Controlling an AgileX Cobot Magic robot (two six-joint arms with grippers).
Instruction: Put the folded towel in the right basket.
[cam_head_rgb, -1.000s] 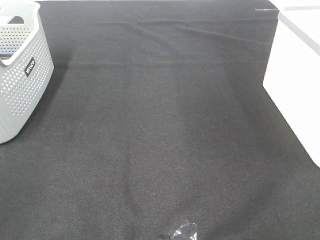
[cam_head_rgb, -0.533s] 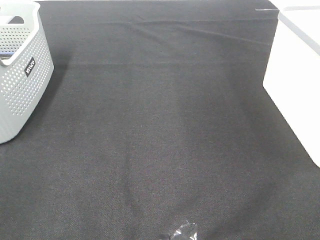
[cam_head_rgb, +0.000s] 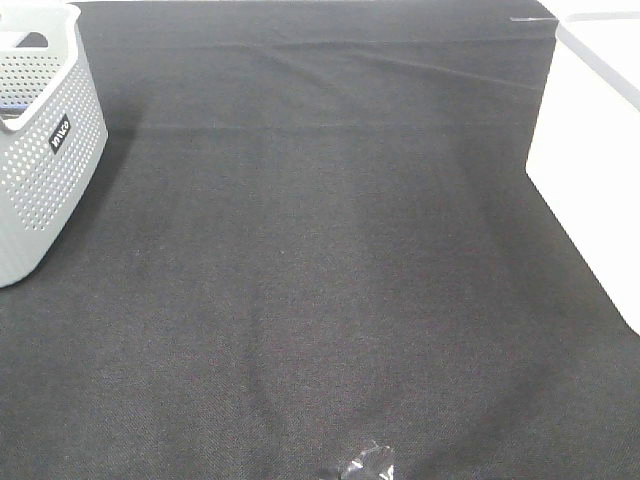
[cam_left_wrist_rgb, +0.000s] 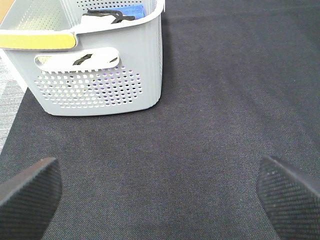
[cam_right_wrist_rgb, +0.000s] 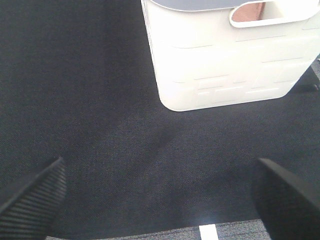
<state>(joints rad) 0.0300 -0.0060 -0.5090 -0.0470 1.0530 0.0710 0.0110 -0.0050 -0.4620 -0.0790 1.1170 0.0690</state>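
No folded towel lies in the open in any view. The right basket (cam_head_rgb: 590, 160) is white and stands at the table's right edge. It also shows in the right wrist view (cam_right_wrist_rgb: 225, 65), where something pinkish-brown (cam_right_wrist_rgb: 248, 11) shows through its handle hole; I cannot tell what it is. My right gripper (cam_right_wrist_rgb: 160, 200) is open and empty over the black cloth, short of that basket. My left gripper (cam_left_wrist_rgb: 159, 200) is open and empty, facing the grey basket (cam_left_wrist_rgb: 100, 75). Neither gripper shows in the exterior high view.
The grey perforated basket (cam_head_rgb: 40, 150) stands at the far left and holds a blue item (cam_left_wrist_rgb: 131, 10), a black cord (cam_left_wrist_rgb: 102, 16) and something yellow (cam_left_wrist_rgb: 35, 39). A black cloth (cam_head_rgb: 320, 260) covers the table. A small dark shiny object (cam_head_rgb: 365, 465) sits at the front edge.
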